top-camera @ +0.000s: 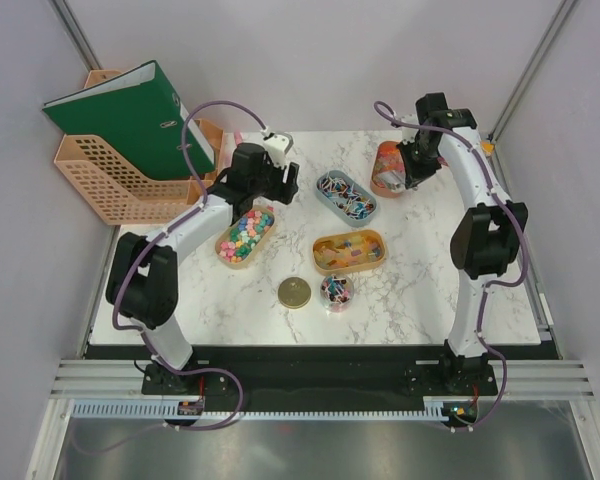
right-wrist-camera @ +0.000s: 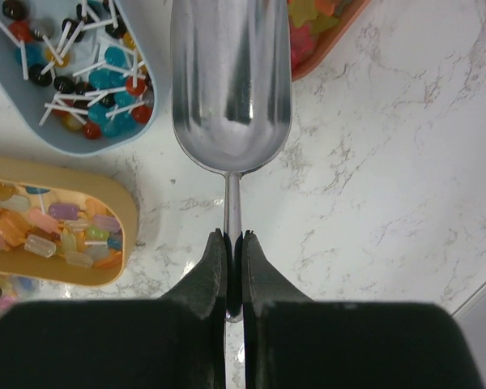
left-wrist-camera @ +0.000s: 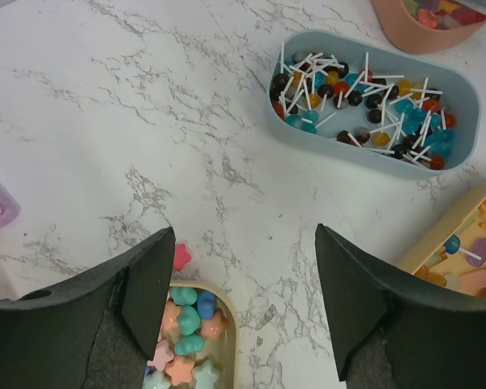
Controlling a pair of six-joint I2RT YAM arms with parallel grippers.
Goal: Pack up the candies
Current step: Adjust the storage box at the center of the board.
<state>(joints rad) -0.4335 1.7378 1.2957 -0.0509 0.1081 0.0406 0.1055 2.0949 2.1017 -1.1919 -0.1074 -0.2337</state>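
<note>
From above, the marble table [top-camera: 430, 290] carries four oval trays. A tan tray [top-camera: 221, 256] is filled with candies [top-camera: 246, 234] in pink, green, yellow and blue. There is also a blue tray [top-camera: 320, 192] of lollipops [top-camera: 346, 198], a yellow tray [top-camera: 350, 270] of wrapped sweets [top-camera: 348, 250], and an orange tray [top-camera: 382, 160] at the far right. A round gold lid [top-camera: 294, 292] lies near the front, just beside a small clear cup [top-camera: 337, 290] of mixed sweets. A green binder [top-camera: 120, 115] leans in a peach file rack [top-camera: 100, 185] off the table's left side. The left gripper [top-camera: 277, 188] hangs above the far end of the tan tray and the right gripper [top-camera: 417, 170] is at the orange tray; their fingers are too small to judge from here. In the left wrist view the left gripper's fingers [left-wrist-camera: 146, 284] stand wide apart with mostly bare marble between them. At the bottom edge is the tan tray's rounded end with star-shaped candies inside, and one pink star [left-wrist-camera: 181, 256] lies on the table just outside the rim. The blue tray sits up and to the right, well apart. In the right wrist view the right gripper's fingers [right-wrist-camera: 215, 267] are pinched tight on the thin handle of a silver scoop [right-wrist-camera: 231, 89]. Its bowl is empty and points ahead between the blue tray at upper left and the orange tray at upper right; the yellow tray lies to the left.
</note>
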